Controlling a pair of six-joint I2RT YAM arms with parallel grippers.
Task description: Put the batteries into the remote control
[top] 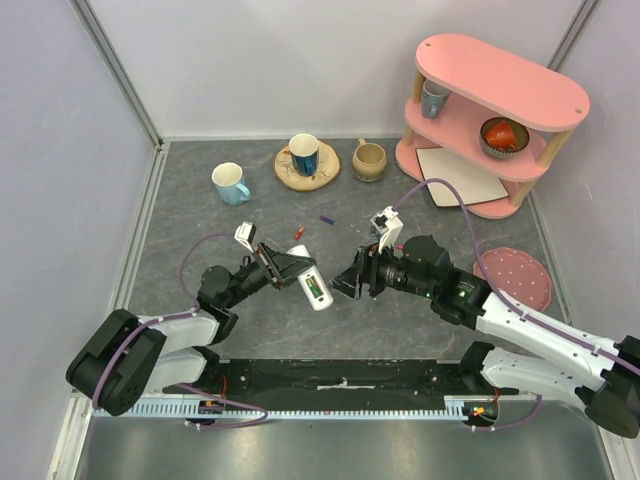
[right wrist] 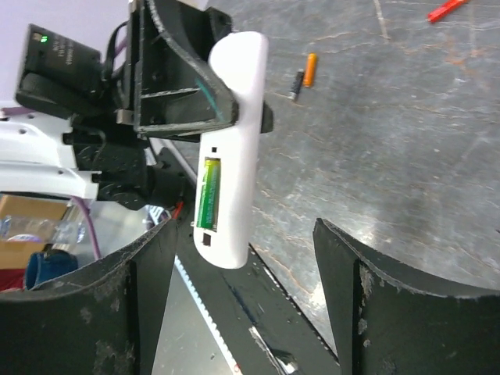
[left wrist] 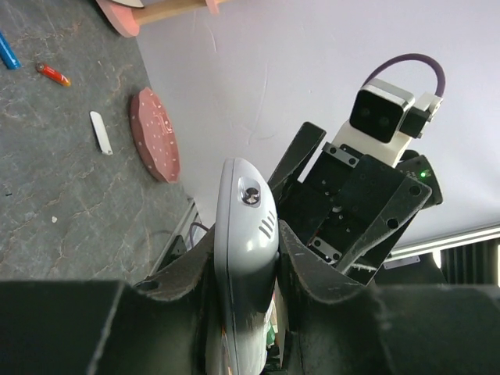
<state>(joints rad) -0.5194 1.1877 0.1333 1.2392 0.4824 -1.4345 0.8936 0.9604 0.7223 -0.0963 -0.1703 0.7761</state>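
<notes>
Light was bright, even and diffuse, from above; shadows on the surface [top: 330,342] were faint. The top view was sharp. In both wrist views the bottom edge was dark and blurred; the remote [left wrist: 246,250] carried a soft sheen.

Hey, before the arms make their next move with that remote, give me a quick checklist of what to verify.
1. Remote control clamped in the left end effector: ok.
2. Right end effector open and empty: ok.
3. Battery slot facing the right arm: ok.
4. Slot fully loaded: cannot tell; something green sits inside.
5. Red battery and blue-purple battery lying loose on the table: ok.
</notes>
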